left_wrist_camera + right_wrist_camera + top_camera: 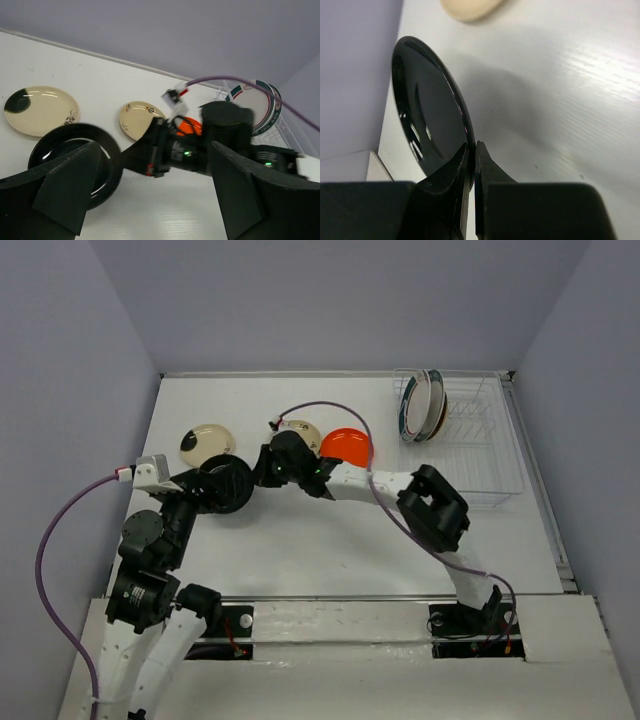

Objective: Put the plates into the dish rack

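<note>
Right arm: reaches from its base at the near right across the tabletop point(330, 550) toward the left, with the elbow bent and the wrist low near the middle.
Right fingers point(451, 175): pressed together on the rim of a glossy black plate point(222, 485), pinching its right-hand edge.
Left arm: folded up at the near left, with the wrist above the black plate's left side.
Left fingers point(75, 185): spread wide and holding nothing. The black plate shows past the left one.
Black plate: left of the tabletop's centre, face up and tilted, with its right edge raised. It is round, so it has no long axis. It is held up off the tabletop.
Dish rack point(480, 440): at the far right corner, with its long side running near to far.
Teal-rimmed plates point(423, 405): two, standing on edge at the rack's far left end and leaning together.
Cream plate with dark patch point(207, 443): lies flat, just beyond the black plate.
Second cream plate point(303, 430): lies flat, with its near part hidden by the right wrist.
Orange-red plate point(347, 446): lies flat beside it, partly covered by the right arm.
Hard to see: in the right wrist view, a cream plate is cut off at the top edge.
</note>
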